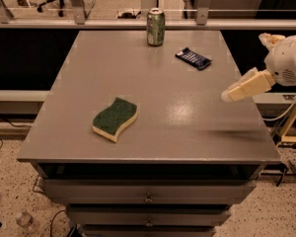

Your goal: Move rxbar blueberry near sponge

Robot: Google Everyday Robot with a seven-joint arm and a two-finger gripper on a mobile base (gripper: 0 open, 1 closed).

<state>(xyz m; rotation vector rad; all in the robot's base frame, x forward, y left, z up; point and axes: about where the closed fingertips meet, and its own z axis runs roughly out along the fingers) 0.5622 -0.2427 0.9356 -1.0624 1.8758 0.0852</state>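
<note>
The rxbar blueberry is a small dark-blue wrapped bar lying flat at the far right of the grey table. The sponge, wavy with a dark green top and pale yellow foam, lies at the front left of the table. My gripper reaches in from the right edge of the view, above the table's right side. It is in front and to the right of the bar, apart from it, and well to the right of the sponge. It holds nothing that I can see.
A green soda can stands upright at the table's far edge, left of the bar. A rail runs behind the table. Drawers sit under the tabletop. Cables and a stand are at the right.
</note>
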